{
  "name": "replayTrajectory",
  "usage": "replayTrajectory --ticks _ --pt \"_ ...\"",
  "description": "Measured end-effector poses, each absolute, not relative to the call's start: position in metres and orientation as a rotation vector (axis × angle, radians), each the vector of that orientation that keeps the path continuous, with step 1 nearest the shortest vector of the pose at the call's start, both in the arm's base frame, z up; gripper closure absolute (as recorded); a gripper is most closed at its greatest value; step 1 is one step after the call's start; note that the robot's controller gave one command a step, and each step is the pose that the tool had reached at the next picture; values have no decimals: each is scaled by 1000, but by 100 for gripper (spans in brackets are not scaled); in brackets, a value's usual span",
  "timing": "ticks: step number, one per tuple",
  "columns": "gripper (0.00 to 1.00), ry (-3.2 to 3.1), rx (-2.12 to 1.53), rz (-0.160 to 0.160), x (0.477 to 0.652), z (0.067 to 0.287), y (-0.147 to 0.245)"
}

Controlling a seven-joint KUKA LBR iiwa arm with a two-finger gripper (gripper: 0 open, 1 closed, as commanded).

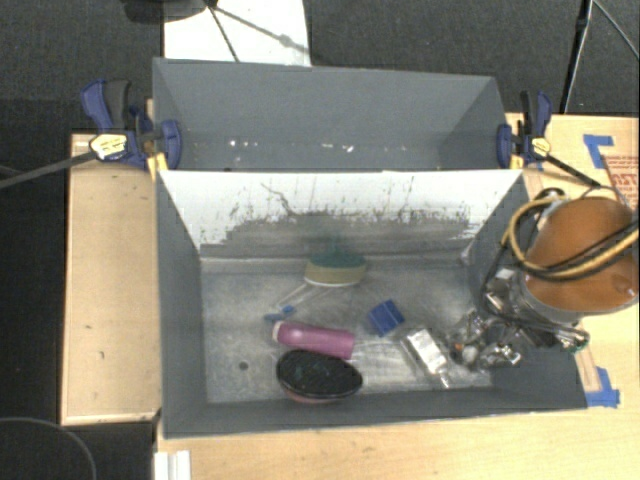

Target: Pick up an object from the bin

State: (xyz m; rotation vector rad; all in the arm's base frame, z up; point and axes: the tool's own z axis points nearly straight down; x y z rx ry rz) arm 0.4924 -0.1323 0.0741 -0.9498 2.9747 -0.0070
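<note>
A small silvery-white oblong packet (426,352) is lying flat on the floor of the bin (230,318), toward the front right corner, slanting diagonally with its far end pointing toward the back left.

The arm (575,258) reaches in from the right, tool (478,346) held low.

one pink tube (315,339), one black brush (318,376), one blue block (385,317), one green disc (335,268), one silvery packet (427,352).

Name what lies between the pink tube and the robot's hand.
In the camera view, a small silvery packet lies between the pink tube and the hand, nearer the hand.
</note>
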Motion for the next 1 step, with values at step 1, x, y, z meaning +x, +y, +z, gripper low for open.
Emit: replayTrajectory --ticks 1 --pt "100 2972 -988 -9 502 221 -138"
